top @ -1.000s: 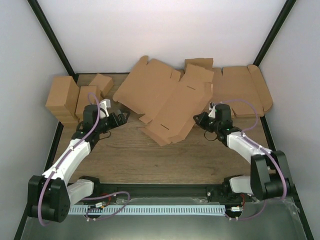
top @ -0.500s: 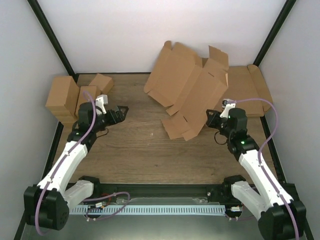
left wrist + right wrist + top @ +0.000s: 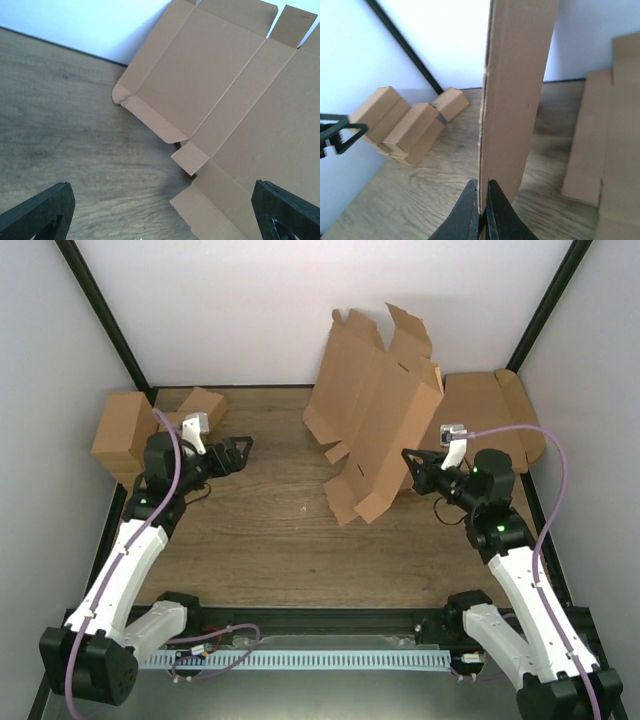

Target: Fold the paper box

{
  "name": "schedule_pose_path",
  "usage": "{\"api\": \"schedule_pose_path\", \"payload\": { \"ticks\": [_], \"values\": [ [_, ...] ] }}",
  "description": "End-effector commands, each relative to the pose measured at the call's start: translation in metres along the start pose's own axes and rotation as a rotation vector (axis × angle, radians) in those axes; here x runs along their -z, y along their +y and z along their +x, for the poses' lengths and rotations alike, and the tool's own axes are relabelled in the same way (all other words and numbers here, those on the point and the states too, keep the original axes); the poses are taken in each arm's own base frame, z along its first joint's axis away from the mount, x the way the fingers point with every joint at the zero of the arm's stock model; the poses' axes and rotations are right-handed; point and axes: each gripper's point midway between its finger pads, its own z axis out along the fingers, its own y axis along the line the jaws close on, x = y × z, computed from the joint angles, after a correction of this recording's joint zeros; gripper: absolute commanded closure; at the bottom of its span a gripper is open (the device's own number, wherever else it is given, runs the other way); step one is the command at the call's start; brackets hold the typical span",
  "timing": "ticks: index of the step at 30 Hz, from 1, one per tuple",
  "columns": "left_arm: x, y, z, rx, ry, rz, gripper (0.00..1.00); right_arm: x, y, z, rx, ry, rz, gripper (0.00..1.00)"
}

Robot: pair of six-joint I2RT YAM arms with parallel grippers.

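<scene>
Raised off the wooden table (image 3: pixel 260 540) over which a second ago it leans lower, the plain brown die-cut cardboard paper box (image 3: pixel 375 410) now stands almost upright at the back right. Its top leans toward the white back wall (image 3: pixel 250 310) and its lower flaps hang down by the table. The right arm has swung outward with it.

The black two-finger right gripper (image 3: pixel 408 462) is pinched tight on the sheet's right edge. The matching left gripper (image 3: pixel 243 452) has its jaws spread wide, holds nothing and stays well apart from the box.

I judge this the opening step, presenting the blank for its first fold. Next, the left gripper probably has to cross over and press a panel along a crease while the right holds firm (a thin sheet may flex or slip).

The top view alone gives the whole outline and both arms. The right wrist view shows the sheet edge-on between closed fingers, with small brown folded cartons (image 3: pixel 415 132) beyond. The left wrist view shows the creases and tabs.
</scene>
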Motion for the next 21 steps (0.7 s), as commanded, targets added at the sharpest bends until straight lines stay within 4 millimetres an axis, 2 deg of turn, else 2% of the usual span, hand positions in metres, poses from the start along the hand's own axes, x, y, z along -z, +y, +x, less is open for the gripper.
{"api": "schedule_pose_path", "payload": {
  "ticks": [1, 7, 14, 18, 21],
  "values": [
    [0.02, -0.022, -0.029, -0.061, -0.06, 0.009, 0.0, 0.029, 0.063, -0.053, 0.155, -0.124, -0.2, 0.99],
    [0.052, -0.053, -0.065, -0.124, -0.127, 0.023, 0.0, 0.04, 0.085, -0.078, 0.157, -0.129, -0.252, 0.99],
    [0.09, -0.099, -0.093, -0.162, -0.175, 0.124, 0.0, 0.063, 0.154, -0.101, 0.182, -0.034, -0.578, 0.99],
    [0.129, -0.125, -0.113, -0.231, -0.275, 0.154, 0.0, 0.081, 0.182, -0.115, 0.191, 0.006, -0.716, 0.99],
    [0.162, -0.139, -0.129, -0.279, -0.366, 0.141, 0.0, 0.079, 0.191, -0.113, 0.115, 0.14, -0.8, 0.99]
  ]
}}
